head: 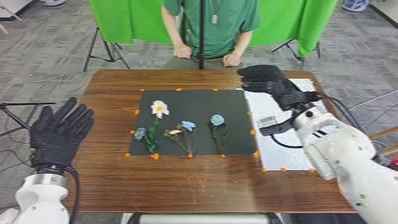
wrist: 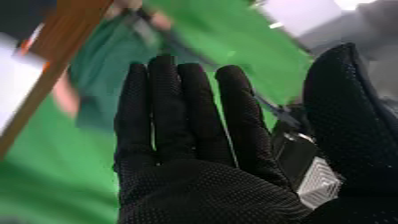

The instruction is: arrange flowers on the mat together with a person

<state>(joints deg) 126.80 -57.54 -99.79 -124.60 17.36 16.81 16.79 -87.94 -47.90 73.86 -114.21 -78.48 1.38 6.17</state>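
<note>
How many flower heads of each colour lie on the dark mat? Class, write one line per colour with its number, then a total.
White: 1 (white flower head)
Blue: 3 (left blue flower head, middle blue flower head, right blue flower head)
Pinkish: 1 (small pinkish flower head)
Total: 5

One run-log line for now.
left hand: open | right hand: open, empty | flowers: on black mat | person's hands: off flowers
</note>
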